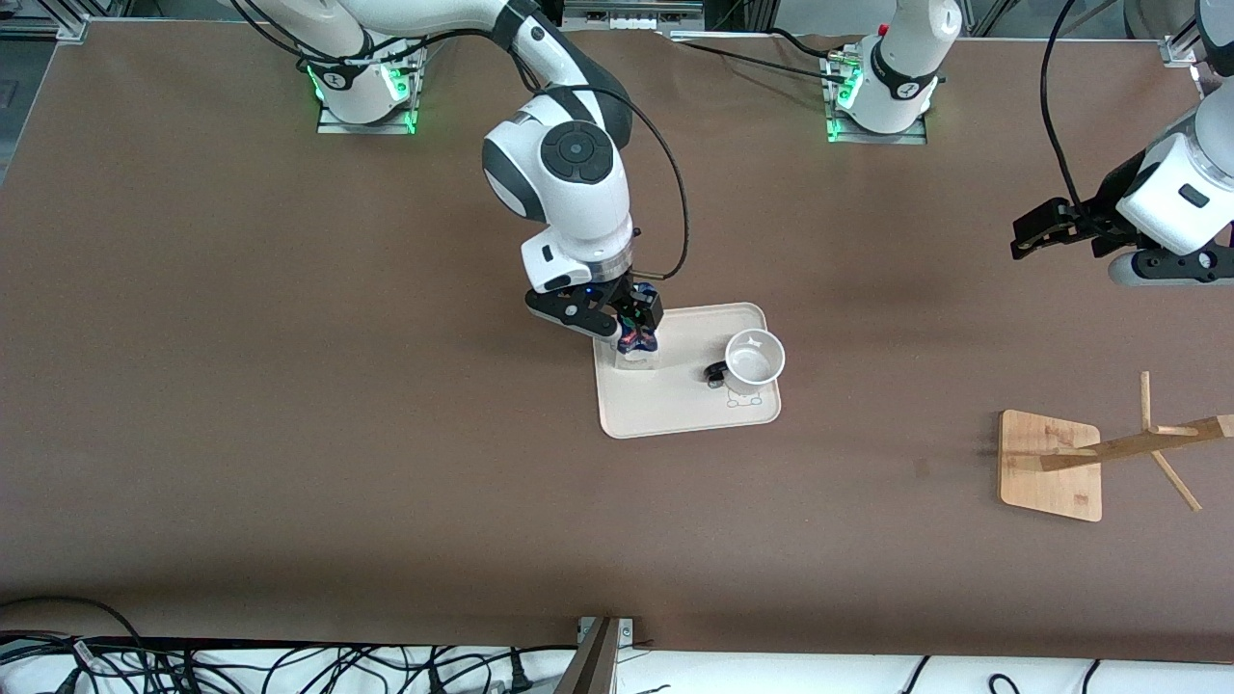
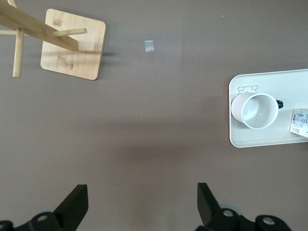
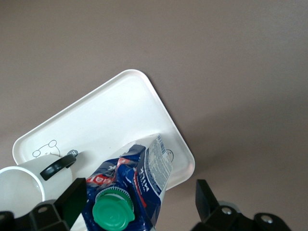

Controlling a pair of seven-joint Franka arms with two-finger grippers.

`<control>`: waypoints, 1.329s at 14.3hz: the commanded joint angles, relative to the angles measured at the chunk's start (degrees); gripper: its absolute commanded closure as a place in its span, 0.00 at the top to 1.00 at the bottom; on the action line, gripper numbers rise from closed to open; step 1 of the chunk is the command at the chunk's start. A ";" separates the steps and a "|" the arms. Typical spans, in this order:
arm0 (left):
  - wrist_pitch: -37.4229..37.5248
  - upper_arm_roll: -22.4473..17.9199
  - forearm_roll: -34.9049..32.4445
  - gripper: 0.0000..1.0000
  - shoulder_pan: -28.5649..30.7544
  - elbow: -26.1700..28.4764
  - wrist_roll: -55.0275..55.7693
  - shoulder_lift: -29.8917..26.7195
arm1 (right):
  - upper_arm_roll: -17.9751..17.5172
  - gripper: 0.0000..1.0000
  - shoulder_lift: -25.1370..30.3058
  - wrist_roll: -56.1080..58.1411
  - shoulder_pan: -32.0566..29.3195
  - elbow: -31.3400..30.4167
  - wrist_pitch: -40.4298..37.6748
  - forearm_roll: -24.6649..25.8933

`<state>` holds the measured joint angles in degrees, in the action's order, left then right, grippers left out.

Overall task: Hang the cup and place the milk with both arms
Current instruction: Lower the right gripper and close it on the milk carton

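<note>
nothing is done yet: cup [image 1: 754,359] and milk [image 1: 637,339] sit on the tray [image 1: 675,413], right gripper [image 1: 627,323] fingers apart around the milk, left gripper [image 1: 1036,234] waiting with fingers apart, rack [image 1: 1094,455] bare.

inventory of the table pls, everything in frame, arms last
Rectangular white tray: 1, white, mid-table.
Small white enamel mug with black loop handle: 1, upright on the tray, at the end toward the left arm.
Gable-top milk carton with green cap: 1, blue top, white sides, on the tray's other end.
Bamboo cup rack with pegs: 1, light wood, toward the left arm's end.
Right gripper: black, open around the carton.
Left gripper: black, open, over bare table; arm waits.
</note>
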<state>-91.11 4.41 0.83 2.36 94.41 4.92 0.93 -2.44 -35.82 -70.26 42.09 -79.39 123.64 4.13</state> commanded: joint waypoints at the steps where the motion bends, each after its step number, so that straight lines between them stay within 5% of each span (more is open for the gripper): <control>1: 1.02 0.07 -0.66 1.00 0.45 -0.10 -1.41 -1.02 | 0.60 1.00 -0.65 -1.46 0.98 0.56 0.55 1.31; 19: 0.93 0.07 -0.66 1.00 0.45 -0.02 -1.41 -0.84 | 0.25 1.00 -0.04 2.49 2.03 3.27 0.55 3.86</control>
<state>-90.98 4.41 0.84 2.49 94.39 4.92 0.74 -2.44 -36.19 -68.41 43.55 -77.62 124.34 7.04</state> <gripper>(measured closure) 0.000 0.000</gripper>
